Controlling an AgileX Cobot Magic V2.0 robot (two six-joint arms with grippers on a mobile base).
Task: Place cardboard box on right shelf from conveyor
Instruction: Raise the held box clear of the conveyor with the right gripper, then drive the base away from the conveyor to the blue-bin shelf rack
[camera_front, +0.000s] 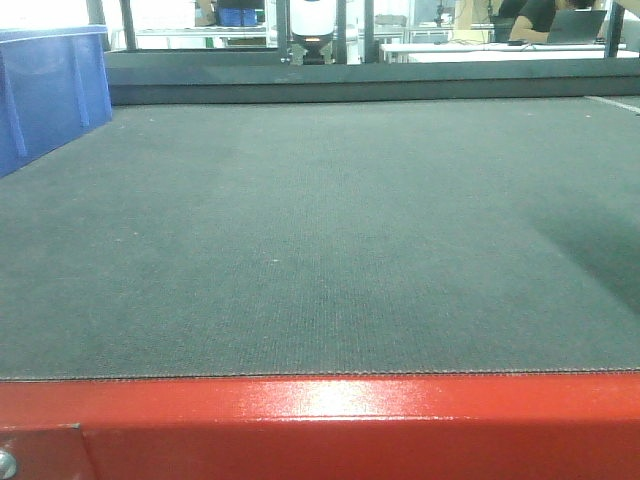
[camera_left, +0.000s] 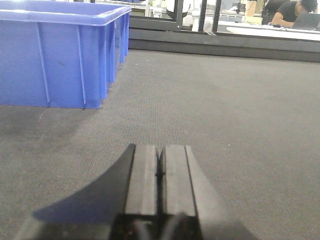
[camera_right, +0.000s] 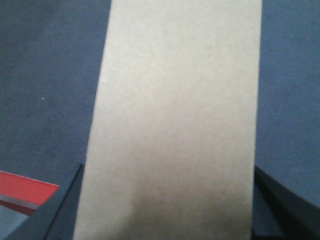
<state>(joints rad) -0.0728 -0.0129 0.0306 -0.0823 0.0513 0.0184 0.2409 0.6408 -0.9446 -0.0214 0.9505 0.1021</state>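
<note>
One cardboard box (camera_right: 175, 125) is in play, and the right gripper (camera_right: 170, 205) has it. Two dark fingers (camera_right: 57, 210) press in, one on each long side of the box, clamped on the plain tan carton. From the right wrist view the box fills the middle of the shot, with the dark belt of the conveyor (camera_front: 320, 230) showing on both sides of it and a sliver of the red frame (camera_front: 320, 415) at the lower left. Over to the left gripper (camera_left: 160, 172): its two pads are pressed together with nothing between them, low over the belt. One blue bin (camera_left: 55, 55) sits on the belt ahead and to its left, well apart from it. Far behind the belt, one person (camera_left: 295, 10) leans over one laptop (camera_left: 306, 21) at a table.
</note>
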